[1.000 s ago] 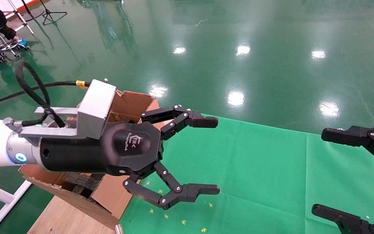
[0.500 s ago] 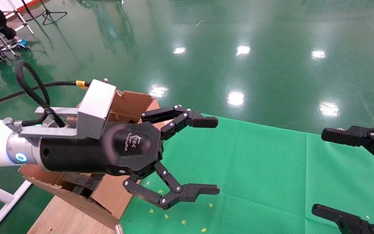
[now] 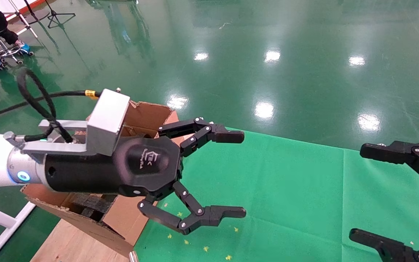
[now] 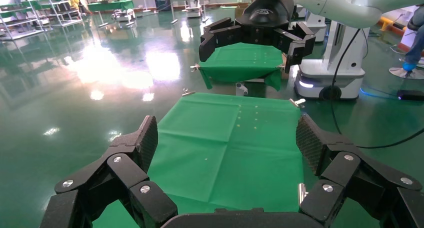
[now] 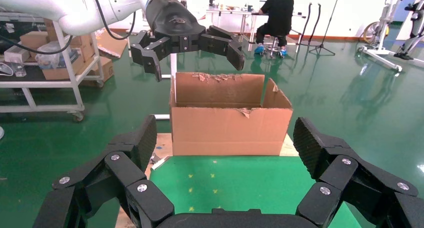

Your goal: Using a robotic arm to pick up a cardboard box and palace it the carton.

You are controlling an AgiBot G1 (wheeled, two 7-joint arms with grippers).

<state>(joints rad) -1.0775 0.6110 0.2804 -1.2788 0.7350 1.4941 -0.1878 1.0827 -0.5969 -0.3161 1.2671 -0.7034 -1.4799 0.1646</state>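
Large brown corrugated carton [image 5: 230, 115]: upright, mouth up, long axis across table edge | left black linkage gripper [image 3: 227, 174]: wide open, empty, above carton | right gripper [image 3: 376, 191]: open, empty.

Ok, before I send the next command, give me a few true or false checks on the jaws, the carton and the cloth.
1. The left gripper has its jaws open and empty. True.
2. The right gripper is shut on a cardboard box. False: its jaws are open and hold nothing.
3. The carton stands open at the top. True.
4. The small cardboard box lies on the green cloth. False: no small box shows on it in any view.
5. Black foam blocks sit inside the carton. True.
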